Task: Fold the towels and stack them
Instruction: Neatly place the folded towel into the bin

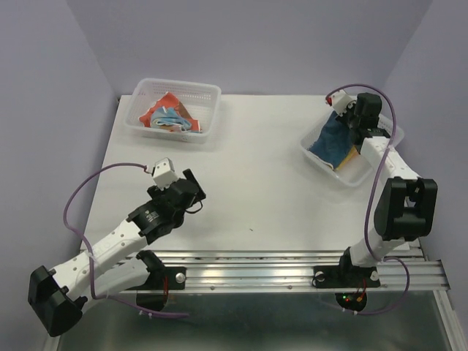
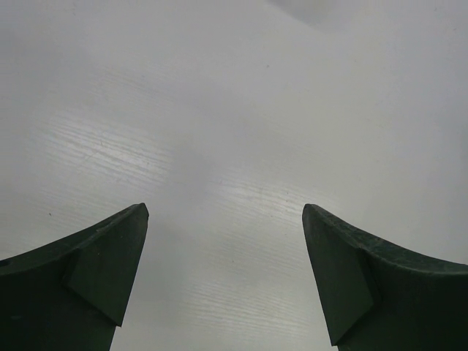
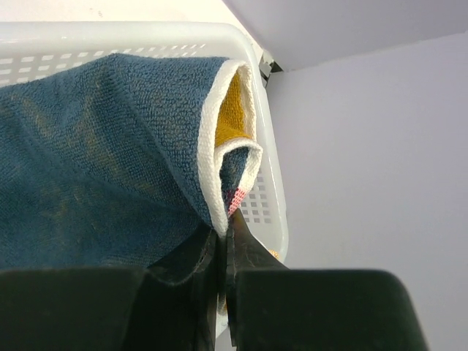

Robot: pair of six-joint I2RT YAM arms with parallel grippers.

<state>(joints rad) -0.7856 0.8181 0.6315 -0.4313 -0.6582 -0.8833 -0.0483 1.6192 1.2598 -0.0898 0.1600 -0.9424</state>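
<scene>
**Clamped on navy towel at far right**

Reaches far right with right gripper (image 3: 225, 232), clamped on white-hemmed corner of navy towel (image 3: 95, 161), yellow inside, draped in right basket (image 1: 360, 175). Hovers low with left gripper (image 2: 225, 212), fingers wide apart, over white table (image 1: 270, 190). Shows other towels (image 1: 170, 117) heaped in left basket (image 1: 208, 95), between lilac walls (image 1: 44, 88).

Overhead rear view, wrist cameras close on table (image 2: 234, 110), basket (image 3: 110, 33)
</scene>
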